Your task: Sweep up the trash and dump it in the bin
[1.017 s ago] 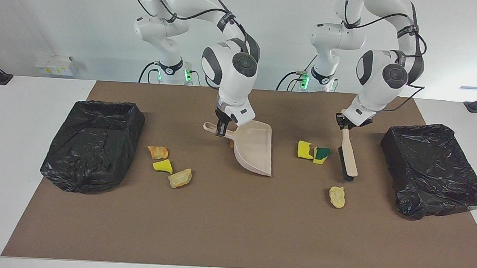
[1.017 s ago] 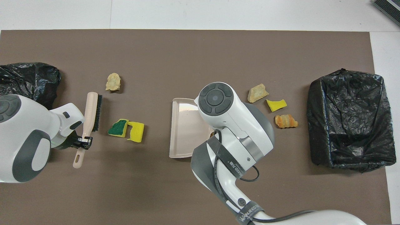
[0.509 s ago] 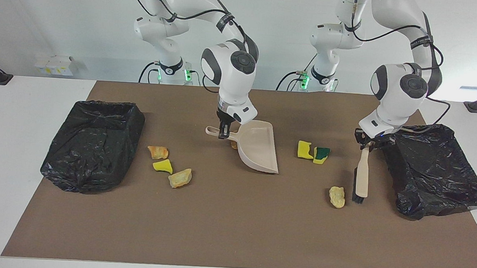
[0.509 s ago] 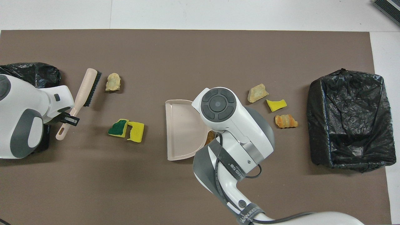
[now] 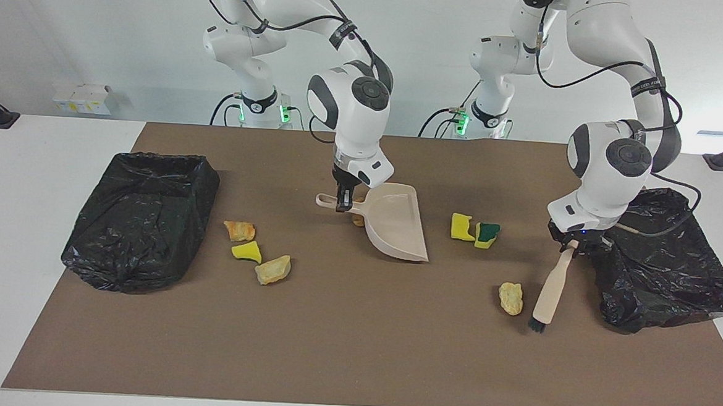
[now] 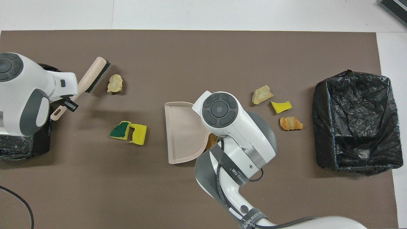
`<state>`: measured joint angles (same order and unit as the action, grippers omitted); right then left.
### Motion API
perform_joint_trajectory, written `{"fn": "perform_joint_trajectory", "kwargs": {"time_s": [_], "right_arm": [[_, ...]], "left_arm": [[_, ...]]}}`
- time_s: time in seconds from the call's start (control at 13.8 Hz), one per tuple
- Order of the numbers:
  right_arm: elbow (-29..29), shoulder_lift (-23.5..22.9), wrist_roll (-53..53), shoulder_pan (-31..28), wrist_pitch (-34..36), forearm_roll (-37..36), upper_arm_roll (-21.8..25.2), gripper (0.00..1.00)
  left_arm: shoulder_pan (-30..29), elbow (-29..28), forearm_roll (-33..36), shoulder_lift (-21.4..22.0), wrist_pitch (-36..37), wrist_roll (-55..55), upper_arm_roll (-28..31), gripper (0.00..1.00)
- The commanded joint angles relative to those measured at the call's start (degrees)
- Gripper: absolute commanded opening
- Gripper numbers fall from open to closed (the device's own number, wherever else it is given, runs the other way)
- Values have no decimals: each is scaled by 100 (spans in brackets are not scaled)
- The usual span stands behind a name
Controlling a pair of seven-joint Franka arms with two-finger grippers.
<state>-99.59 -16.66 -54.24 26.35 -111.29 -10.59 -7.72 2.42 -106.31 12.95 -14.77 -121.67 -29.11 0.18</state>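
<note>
The left gripper (image 5: 573, 244) has its fingers pinched on the handle of a brush (image 5: 549, 289), up over the mat (image 5: 354, 351) right beside the black bin (image 5: 661, 262) at the left arm's end. The brush slants down with its bristle end by the mat, just beside a tan chunk (image 5: 510, 298), not quite touching it from what I can see.

The right gripper (image 5: 341, 202) is clamped on the dustpan (image 5: 394, 220) handle, mid-table. The pan sits tilted with its open lip pointing toward the left arm's end. There's an orange chunk (image 6: 211, 141) half hidden under that arm, tucked against the pan by the handle.

Rest of the trash: a yellow chunk (image 5: 462, 227) touching the green-faced one (image 5: 487, 233), between the pan and the brush. Then a group of three near the other bin (image 5: 144, 216) at the right arm's end: orange (image 5: 239, 230), yellow (image 5: 247, 251) and tan (image 5: 272, 269), close together in a row. Nothing's in the pan.
</note>
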Motion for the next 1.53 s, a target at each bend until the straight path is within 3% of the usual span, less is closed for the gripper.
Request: {"fn": "perform_joint_trajectory", "kwargs": {"time_s": [0.0,0.07,0.36,0.58,1.09,1.45], "right_arm": [[72,-118,184,2,-382,257,-10,0],[-50,-118,238,-16,-646,451,-10,0],[-533,13,203,-33,-657,471,-10,0],[-746,110,107,-68,-657,444,-10,0],[-755,119,107,-68,-649,409,-10,0],[-755,119,107,-77,-649,409,-10,0]], "left_arm": [[31,410,112,-307,56,-113,-44,0],[31,400,94,-307,39,-147,-53,0],[48,383,103,-334,12,-341,-53,0],[57,242,85,-264,143,-1208,-53,0],[355,-83,50,105,1513,-1282,-80,0],[706,-434,-212,395,2173,-483,-80,0]]}}
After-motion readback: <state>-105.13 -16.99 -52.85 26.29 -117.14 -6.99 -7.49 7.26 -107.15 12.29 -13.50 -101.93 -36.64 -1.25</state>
